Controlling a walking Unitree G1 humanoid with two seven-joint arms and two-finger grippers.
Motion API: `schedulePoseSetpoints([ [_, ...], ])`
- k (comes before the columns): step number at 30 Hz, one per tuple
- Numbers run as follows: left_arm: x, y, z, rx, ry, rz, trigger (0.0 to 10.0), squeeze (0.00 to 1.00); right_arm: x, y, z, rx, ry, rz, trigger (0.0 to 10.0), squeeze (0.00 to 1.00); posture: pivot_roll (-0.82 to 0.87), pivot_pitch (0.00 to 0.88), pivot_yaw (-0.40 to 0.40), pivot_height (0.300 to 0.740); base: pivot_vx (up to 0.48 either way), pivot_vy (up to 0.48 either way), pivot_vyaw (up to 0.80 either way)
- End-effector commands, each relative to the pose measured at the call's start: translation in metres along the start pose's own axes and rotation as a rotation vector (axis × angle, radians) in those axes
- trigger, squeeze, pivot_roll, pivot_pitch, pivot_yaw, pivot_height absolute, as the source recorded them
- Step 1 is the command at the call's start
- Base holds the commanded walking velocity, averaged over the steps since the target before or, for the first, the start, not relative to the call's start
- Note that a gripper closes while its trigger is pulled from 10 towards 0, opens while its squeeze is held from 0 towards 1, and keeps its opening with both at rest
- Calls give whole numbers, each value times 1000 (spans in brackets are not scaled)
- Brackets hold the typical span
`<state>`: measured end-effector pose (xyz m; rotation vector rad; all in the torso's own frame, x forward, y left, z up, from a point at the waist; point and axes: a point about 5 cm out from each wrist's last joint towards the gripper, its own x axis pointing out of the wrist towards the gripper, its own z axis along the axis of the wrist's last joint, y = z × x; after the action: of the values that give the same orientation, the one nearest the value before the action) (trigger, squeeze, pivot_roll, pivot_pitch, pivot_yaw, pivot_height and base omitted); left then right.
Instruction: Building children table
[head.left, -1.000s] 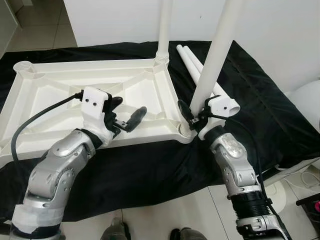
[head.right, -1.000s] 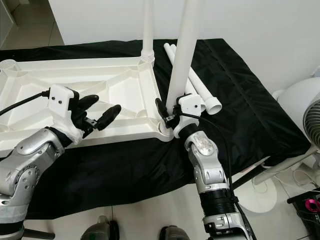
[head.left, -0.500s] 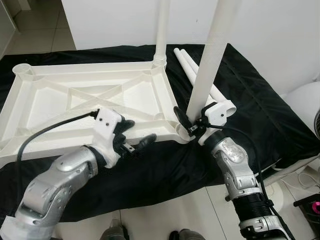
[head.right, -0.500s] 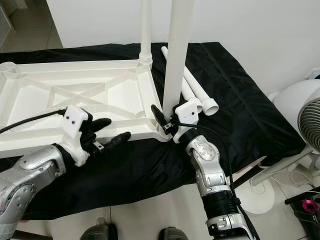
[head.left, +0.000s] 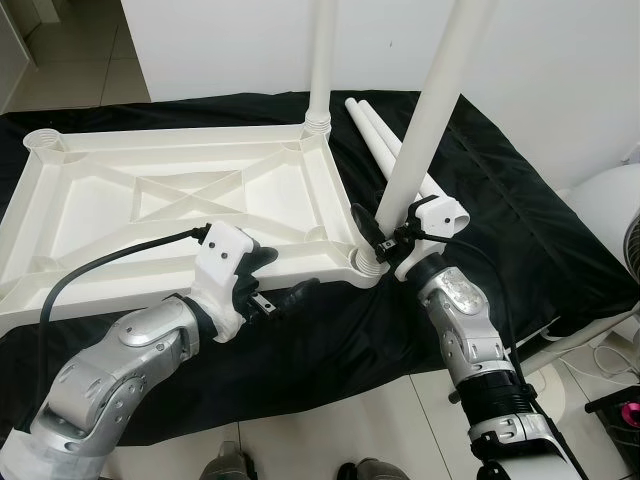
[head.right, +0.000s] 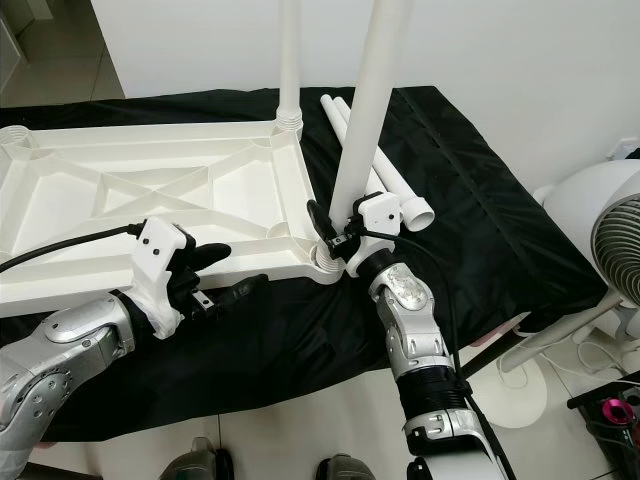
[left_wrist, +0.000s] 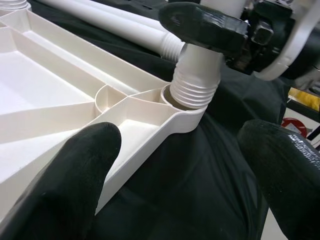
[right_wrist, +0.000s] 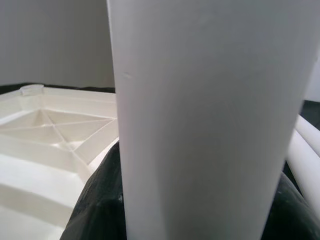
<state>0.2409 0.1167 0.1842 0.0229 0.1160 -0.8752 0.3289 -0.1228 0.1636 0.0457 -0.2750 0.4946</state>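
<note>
An upside-down white plastic tabletop (head.left: 150, 200) lies on a black cloth. One white leg (head.left: 322, 60) stands in its far right corner socket. A second white leg (head.left: 430, 110) stands tilted in the near right corner socket (left_wrist: 192, 95). My right gripper (head.left: 385, 232) is shut on this leg just above the socket; the leg (right_wrist: 210, 120) sits between its fingers. My left gripper (head.left: 275, 282) is open at the tabletop's near edge, left of that corner, holding nothing. Its fingers (left_wrist: 75, 170) straddle the rim.
Two spare white legs (head.left: 385, 135) lie on the black cloth (head.left: 520, 210) behind the right arm. A white fan (head.right: 615, 240) stands on the floor at the right. Tiled floor lies below the cloth's near edge.
My left gripper has drawn back from over the tabletop's middle to its near edge. The right gripper has stayed on the leg, which has tilted slightly. The camera has shifted a little.
</note>
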Motion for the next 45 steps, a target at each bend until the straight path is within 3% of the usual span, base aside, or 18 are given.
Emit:
schedulePoseSetpoints([
  [1,-1,-9,2,21,-2,-200,10000,0,-5,-2,-18,65,88,-35,10000,0,-12,75,-33,740,0,0,0],
  [6,0,-8,3,22,-3,-197,10000,0,-2,-3,-19,103,95,-45,10000,0,-12,75,-33,740,0,0,0],
  [10,1,-7,4,32,-8,-198,10000,0,0,11,-24,-69,118,78,10000,0,-5,53,-39,740,0,0,0],
  [13,0,-8,3,35,-3,-203,10000,0,-7,14,-29,-123,125,131,10000,0,-4,51,-39,740,0,0,0],
  [29,1,-7,3,40,-1,-203,10000,0,-18,8,-41,-165,183,167,10000,0,-4,44,-36,740,0,0,0],
  [32,0,-6,3,43,1,-203,10000,0,-19,7,-43,-144,180,161,10000,0,-3,45,-33,740,0,0,0],
  [39,-1,-7,4,45,3,-204,10000,0,-19,7,-40,34,91,100,10000,0,3,50,-34,740,0,0,0],
  [45,-3,-6,4,47,2,-193,10000,0,-22,11,-44,107,82,67,10000,0,4,55,-38,740,0,0,0],
])
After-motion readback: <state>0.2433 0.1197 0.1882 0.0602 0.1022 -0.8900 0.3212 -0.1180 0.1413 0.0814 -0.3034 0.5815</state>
